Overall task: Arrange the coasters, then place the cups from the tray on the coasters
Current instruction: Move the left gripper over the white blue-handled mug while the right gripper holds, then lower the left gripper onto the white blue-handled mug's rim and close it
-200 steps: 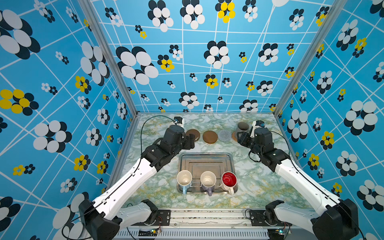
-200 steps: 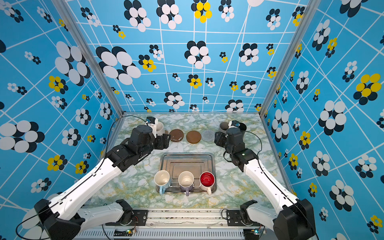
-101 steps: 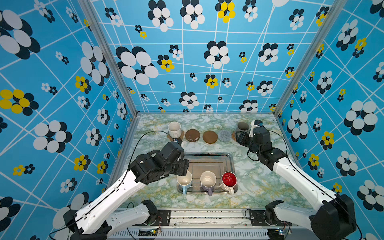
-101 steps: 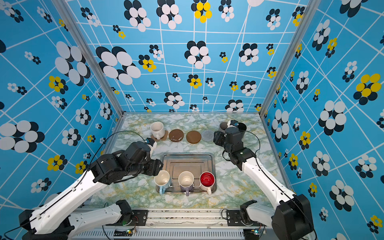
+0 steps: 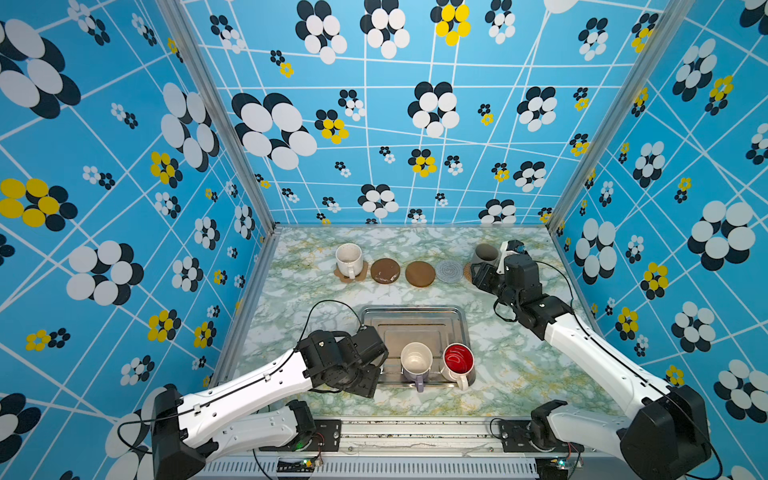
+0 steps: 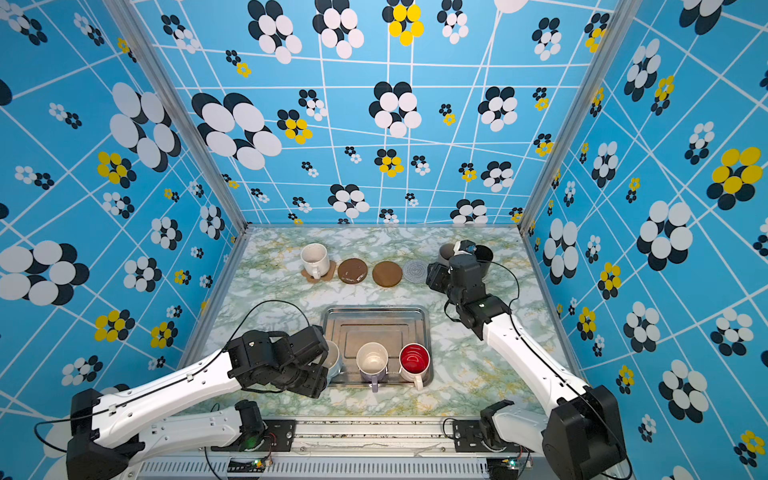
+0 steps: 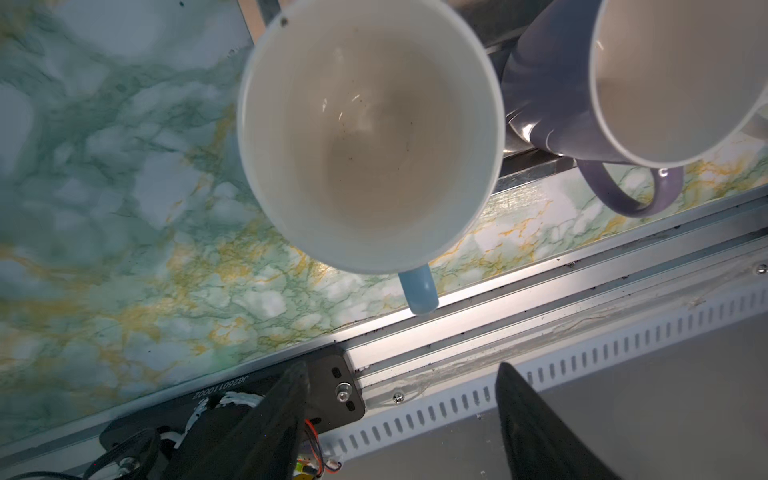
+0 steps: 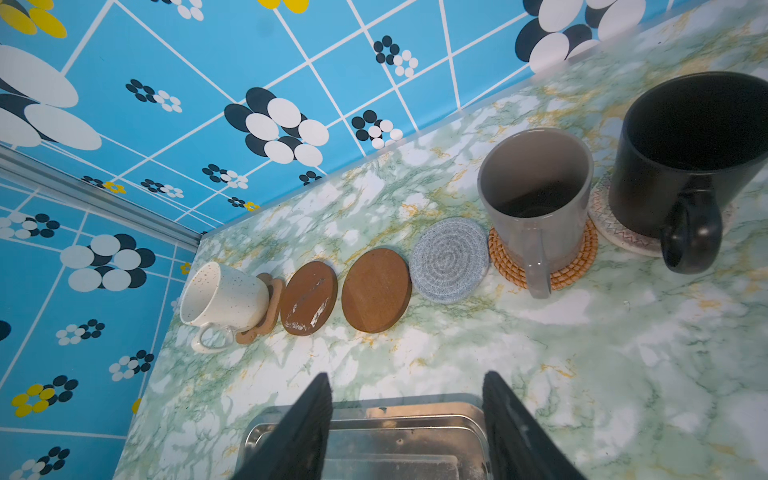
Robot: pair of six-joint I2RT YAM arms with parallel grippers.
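The silver tray [image 5: 415,322] holds a lilac cup [image 5: 415,360], a white cup with a red inside [image 5: 457,359] and a light blue cup [image 7: 370,137] at its front left corner. My left gripper [image 7: 402,365] hovers open and empty above the light blue cup's handle side. In the far row, a cream cup [image 5: 348,257] stands on the paw coaster [image 8: 272,307]. Beside it lie two bare brown discs [image 5: 385,271] [image 5: 420,274] and a bare grey woven coaster [image 5: 449,271]. The grey cup [image 8: 536,191] sits on the rattan coaster [image 8: 569,270]. My right gripper [image 8: 406,374] is open and empty before it.
A black cup [image 8: 698,153] stands on a white patterned coaster [image 8: 619,237] at the far right end of the row, near the right wall. The table's front metal rail [image 7: 540,291] runs just beyond the light blue cup's handle.
My left arm has swung back from the far coaster row to the tray's front left corner, leaving the cream cup on the paw coaster. The right arm has hardly moved.
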